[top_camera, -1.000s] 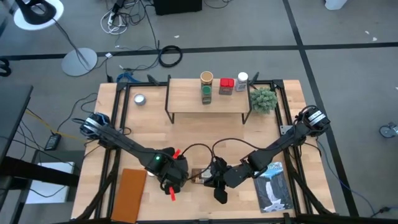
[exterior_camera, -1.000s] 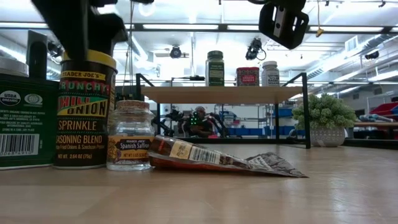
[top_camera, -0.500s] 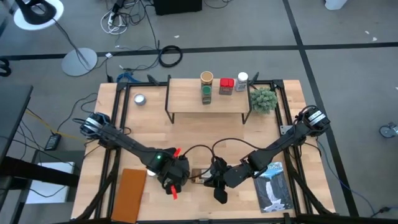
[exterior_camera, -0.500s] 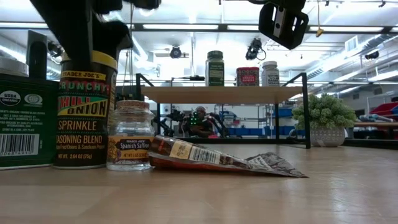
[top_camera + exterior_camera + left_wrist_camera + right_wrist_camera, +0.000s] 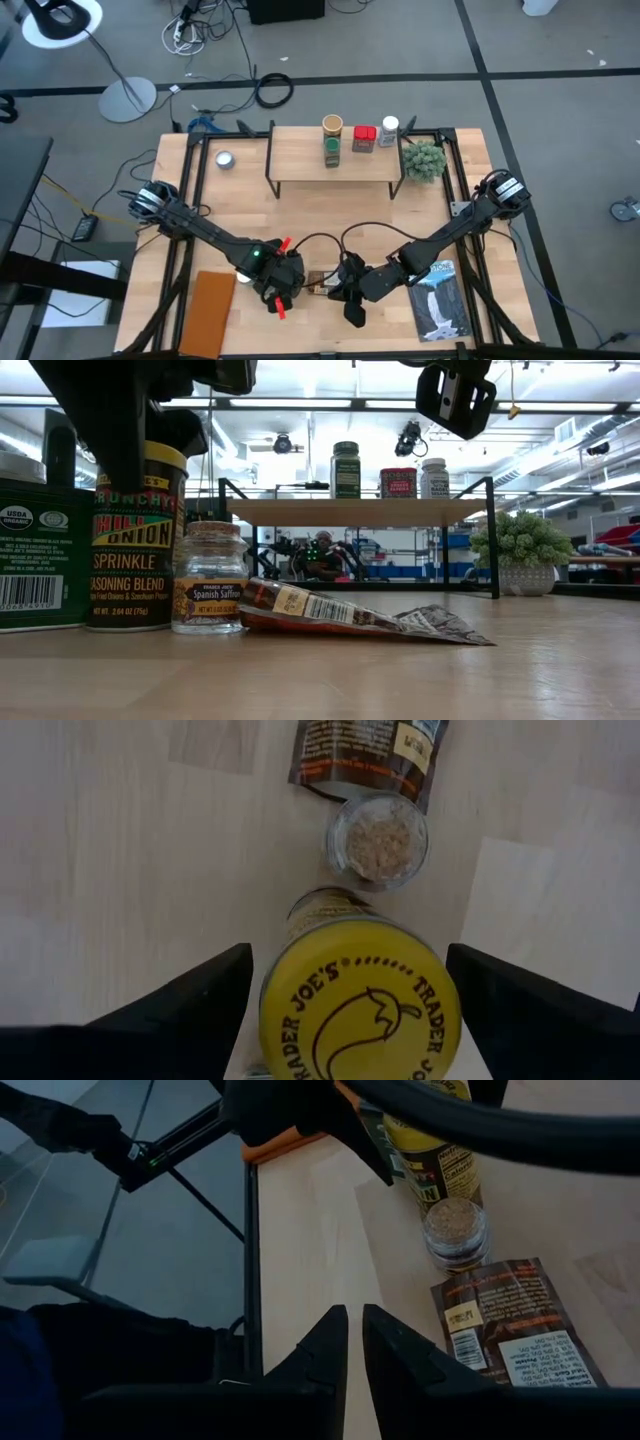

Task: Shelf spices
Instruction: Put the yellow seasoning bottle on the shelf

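Wooden table (image 5: pixel 300 215), lower centre of high view. Left gripper (image 5: pixel 345 1010) jaws wide apart, straddling the upright yellow-lid jar (image 5: pixel 352 995) directly below, not yet clamped. Small saffron jar (image 5: pixel 379 837) and brown packet (image 5: pixel 368 755) just beyond. Right gripper (image 5: pixel 353 1342) fingers together, waiting beside. Shelf (image 5: pixel 333 160) upper centre.

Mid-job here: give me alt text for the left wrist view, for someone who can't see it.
Looking straight down, the left gripper stands open with one dark finger on each side of the yellow-lidded jar, not closed on it. Just past that jar stands a small glass jar with a tan top, then the end of a flat brown packet on the light wooden table.
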Robot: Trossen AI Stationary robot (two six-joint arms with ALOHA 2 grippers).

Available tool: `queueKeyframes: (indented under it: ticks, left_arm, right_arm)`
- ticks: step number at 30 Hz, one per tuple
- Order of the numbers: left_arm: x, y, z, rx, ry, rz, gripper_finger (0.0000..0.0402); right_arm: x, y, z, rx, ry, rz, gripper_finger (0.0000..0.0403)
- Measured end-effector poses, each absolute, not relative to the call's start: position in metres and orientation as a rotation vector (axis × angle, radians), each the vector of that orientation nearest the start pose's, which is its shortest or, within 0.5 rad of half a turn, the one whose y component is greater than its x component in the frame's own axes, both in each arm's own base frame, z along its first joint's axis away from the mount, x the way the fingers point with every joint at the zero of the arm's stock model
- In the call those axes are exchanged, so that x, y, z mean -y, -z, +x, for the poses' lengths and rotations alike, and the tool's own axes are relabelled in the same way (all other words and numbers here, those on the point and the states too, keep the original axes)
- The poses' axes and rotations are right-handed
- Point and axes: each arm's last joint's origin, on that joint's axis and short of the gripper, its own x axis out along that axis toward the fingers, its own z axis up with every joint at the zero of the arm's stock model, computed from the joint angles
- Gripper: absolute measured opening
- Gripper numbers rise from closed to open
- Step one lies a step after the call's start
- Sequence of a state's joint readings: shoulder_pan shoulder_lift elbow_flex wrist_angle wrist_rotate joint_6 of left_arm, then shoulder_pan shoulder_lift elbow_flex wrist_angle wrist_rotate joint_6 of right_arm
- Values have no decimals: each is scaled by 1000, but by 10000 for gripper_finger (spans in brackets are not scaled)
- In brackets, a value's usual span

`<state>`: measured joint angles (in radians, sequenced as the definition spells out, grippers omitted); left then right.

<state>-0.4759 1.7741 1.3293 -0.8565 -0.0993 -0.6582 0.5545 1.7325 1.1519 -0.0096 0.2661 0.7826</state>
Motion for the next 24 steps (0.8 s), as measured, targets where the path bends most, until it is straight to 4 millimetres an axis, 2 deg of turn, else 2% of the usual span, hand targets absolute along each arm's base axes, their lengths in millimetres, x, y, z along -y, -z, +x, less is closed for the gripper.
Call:
queueKeyframes:
  ticks: [24]
  left_arm:
    - [154, -220, 309, -1291, -119, -188, 248]
  right_arm:
    - [-193, -227, 327, -614, -52, 522, 38]
